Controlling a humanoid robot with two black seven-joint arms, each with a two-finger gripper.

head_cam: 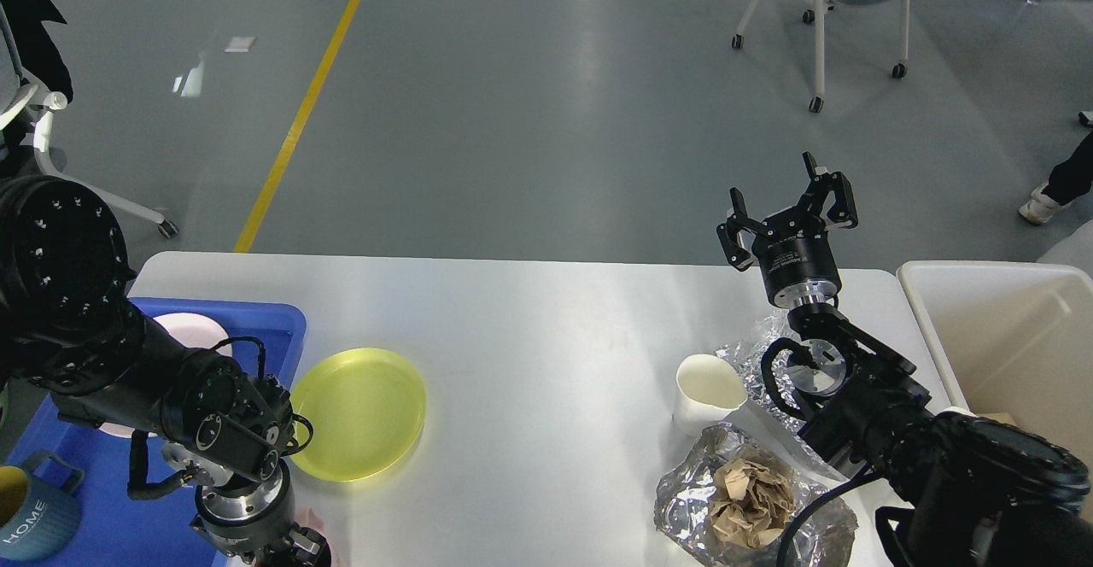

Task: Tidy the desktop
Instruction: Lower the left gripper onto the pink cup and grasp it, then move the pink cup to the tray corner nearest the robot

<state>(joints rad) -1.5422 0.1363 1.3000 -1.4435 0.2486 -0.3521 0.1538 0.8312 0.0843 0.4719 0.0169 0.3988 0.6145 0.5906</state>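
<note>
The white desktop (546, 328) spans the view. On it lie a translucent yellow plate (359, 413), a white paper cup (707, 389), and crumpled foil (683, 507) holding a wad of brown paper (751, 499); more foil (747, 345) lies behind my right arm. My right gripper (790, 200) is raised over the far table edge, open and empty. My left gripper (290, 550) points down at the near edge, left of the plate; the frame cuts it off and its fingers do not show.
A blue tray (256, 315) at the left holds a pale plate (192, 328) and a blue "HOME" mug (30, 516). A cream bin (1008, 336) stands off the right end. A chair (824, 3) stands on the floor beyond.
</note>
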